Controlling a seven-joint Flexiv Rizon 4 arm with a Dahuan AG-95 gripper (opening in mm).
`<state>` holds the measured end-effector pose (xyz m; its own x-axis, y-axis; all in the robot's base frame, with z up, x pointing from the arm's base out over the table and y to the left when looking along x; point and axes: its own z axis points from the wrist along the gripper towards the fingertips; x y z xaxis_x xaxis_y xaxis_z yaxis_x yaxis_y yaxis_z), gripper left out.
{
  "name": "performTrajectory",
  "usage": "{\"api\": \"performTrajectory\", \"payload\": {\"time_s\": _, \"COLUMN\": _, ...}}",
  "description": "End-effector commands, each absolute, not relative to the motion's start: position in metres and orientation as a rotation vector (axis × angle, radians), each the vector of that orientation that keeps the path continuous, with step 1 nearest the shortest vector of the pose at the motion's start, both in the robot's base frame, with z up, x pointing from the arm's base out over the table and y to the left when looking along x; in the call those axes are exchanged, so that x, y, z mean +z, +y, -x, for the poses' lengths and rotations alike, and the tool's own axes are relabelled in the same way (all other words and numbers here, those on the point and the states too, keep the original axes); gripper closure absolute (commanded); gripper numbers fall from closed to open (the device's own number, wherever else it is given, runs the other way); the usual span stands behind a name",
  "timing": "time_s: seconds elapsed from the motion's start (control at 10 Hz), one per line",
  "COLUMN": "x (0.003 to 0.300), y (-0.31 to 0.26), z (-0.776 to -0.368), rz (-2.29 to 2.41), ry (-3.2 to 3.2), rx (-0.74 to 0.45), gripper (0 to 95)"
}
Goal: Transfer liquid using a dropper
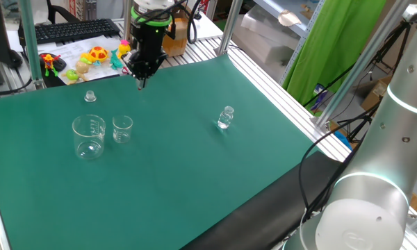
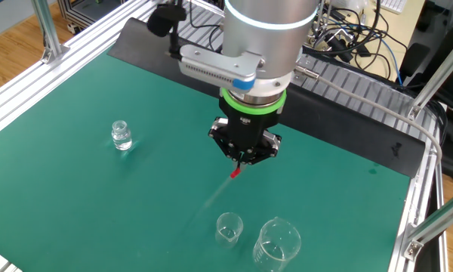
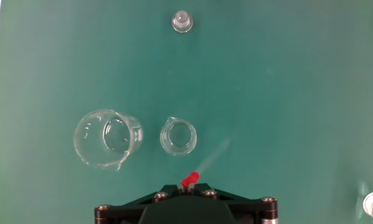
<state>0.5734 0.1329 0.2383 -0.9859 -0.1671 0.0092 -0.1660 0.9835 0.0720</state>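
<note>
The end effector [image 2: 244, 157] is up in the air over the table [image 2: 75, 106]. It pinches the dropper [image 2: 235, 173] by its red bulb, and the thin stem points down to one side of the two beakers. So the pick-up looks done. The big beaker [image 3: 105, 138] and the small beaker [image 3: 178, 137] stand side by side. I cannot tell if either has liquid, so the moving looks still left to do. The table is green and flat. A bottle [image 1: 225, 118] stands well apart. A keyboard [image 1: 73, 29] and toys [image 1: 97, 55] sit behind.

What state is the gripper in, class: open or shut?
Shut on the slender red-bulbed dropper: in the hand view the black two-finger gripper pinches the red bulb, with the clear stem reaching out over the green mat.
</note>
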Motion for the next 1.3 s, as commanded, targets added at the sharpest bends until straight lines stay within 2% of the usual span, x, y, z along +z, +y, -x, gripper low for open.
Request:
{"api": "performTrajectory", "payload": {"time_s": 0.1, "x": 0.238, "y": 0.1333, "z": -0.5737, "rz": -0.188, "ry": -3.1, "rx": -0.121, "gripper": 95.0}}
{"api": "performTrajectory", "payload": {"time_s": 1.3, "x": 0.2446, "y": 0.1268, "z": -0.5724, "rz": -0.001, "ry": -3.101, "rx": -0.103, "gripper": 95.0}}
